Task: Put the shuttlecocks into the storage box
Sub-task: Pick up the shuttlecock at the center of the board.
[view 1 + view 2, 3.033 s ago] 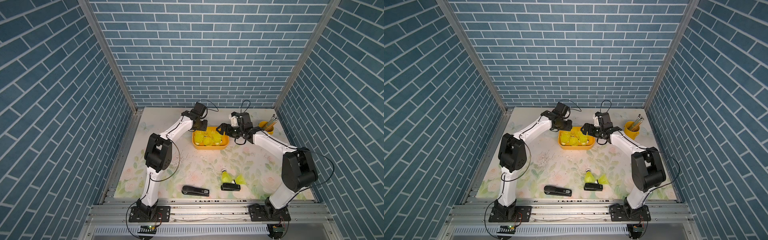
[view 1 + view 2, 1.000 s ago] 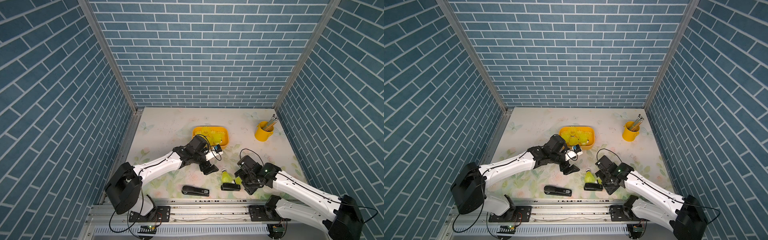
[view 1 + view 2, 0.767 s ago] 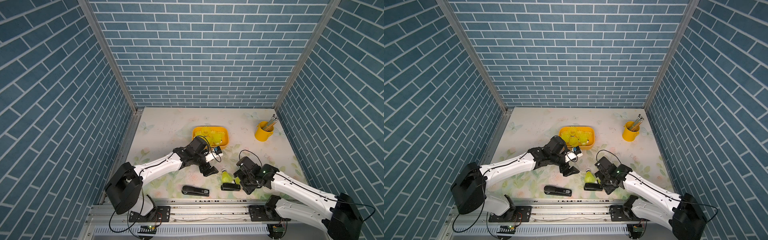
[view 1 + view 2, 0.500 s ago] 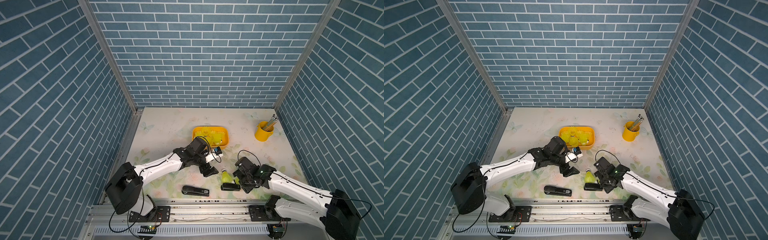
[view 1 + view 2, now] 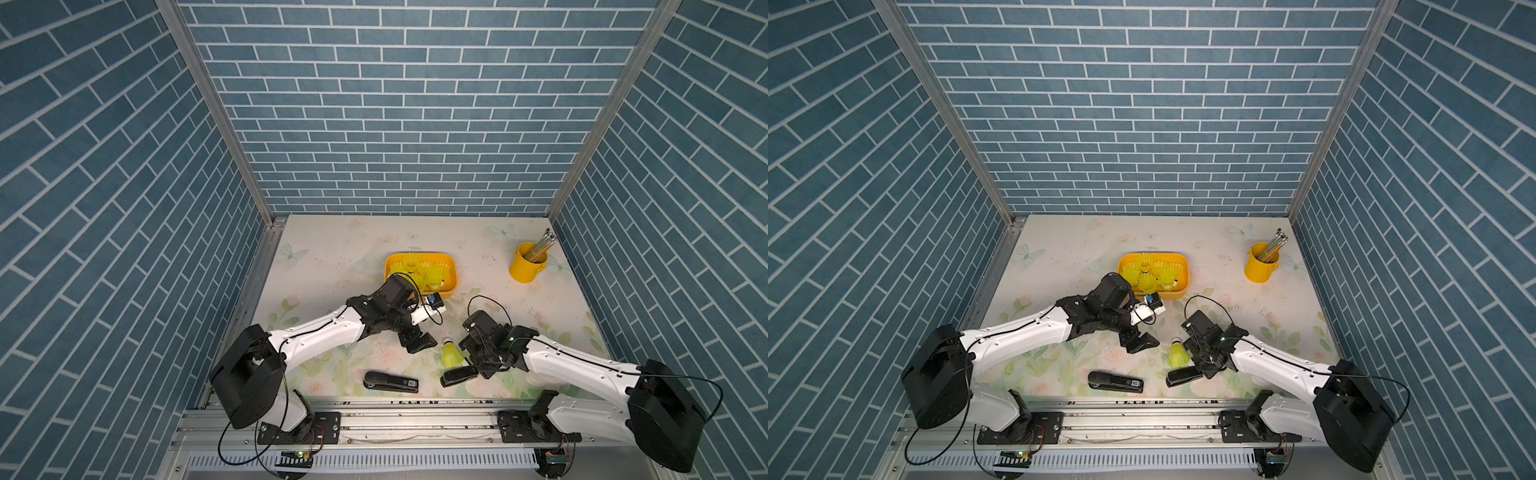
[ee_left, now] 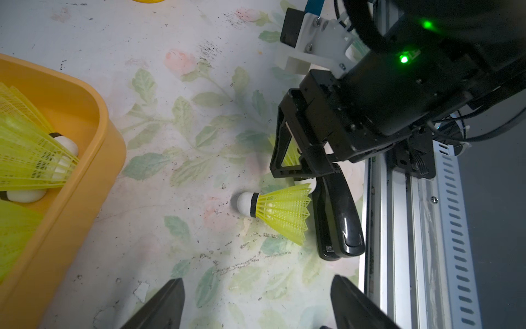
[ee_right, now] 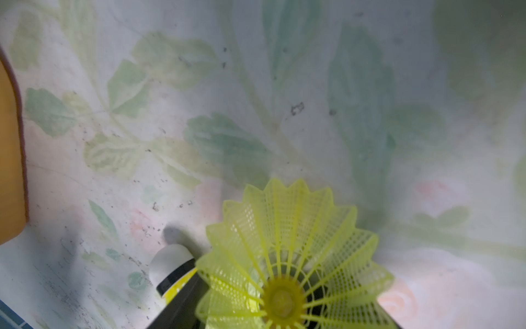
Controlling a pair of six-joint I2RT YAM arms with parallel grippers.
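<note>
The yellow-orange storage box (image 5: pixel 454 286) (image 6: pixel 94 119) sits mid-table with several neon shuttlecocks (image 5: pixel 432 274) inside. One shuttlecock (image 5: pixel 451 355) (image 6: pixel 276 210) lies on its side on the mat, white tip toward the box. My left gripper (image 5: pixel 417 343) (image 6: pixel 256 302) hovers open just short of it, with nothing between its fingers. My right gripper (image 5: pixel 473 361) (image 7: pixel 284 313) is low beside it. A second shuttlecock (image 7: pixel 287 256) fills its jaws, open skirt facing the wrist camera, a dark finger against each side. That one is hidden in both top views.
A small black stapler (image 5: pixel 459 375) (image 6: pixel 338 216) lies against the loose shuttlecock's skirt, under my right gripper. A longer stapler (image 5: pixel 390 381) lies near the front edge. A yellow cup of pencils (image 5: pixel 527 266) stands back right. The metal rail (image 6: pixel 398 228) borders the front.
Both arms came from the box to the front of the table. Over the last second my right gripper crept onto one shuttlecock and its jaws narrowed around it. The left gripper barely moved.
</note>
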